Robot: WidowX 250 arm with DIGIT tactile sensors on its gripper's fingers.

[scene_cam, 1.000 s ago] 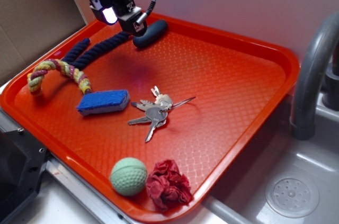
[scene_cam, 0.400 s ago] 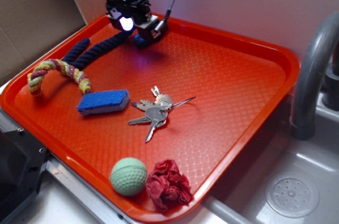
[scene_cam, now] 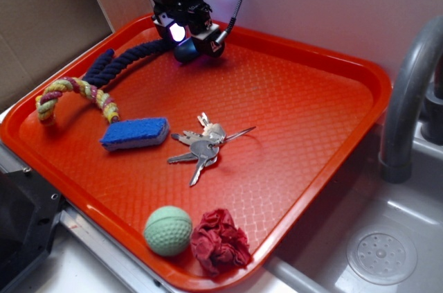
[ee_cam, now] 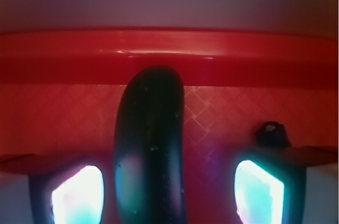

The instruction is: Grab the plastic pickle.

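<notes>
Wrist view shows the gripper released, its glowing fingers straddling the plastic pickle, which lies lengthwise between them, pointing at the red tray's far rim.

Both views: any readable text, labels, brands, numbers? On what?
None readable in either view.
Keys: any stamping is too small to make out.
Sponge, ball, tray: no print visible.
Pickle, between the hand's glowing fingers: plain dark surface, no markings.
</notes>
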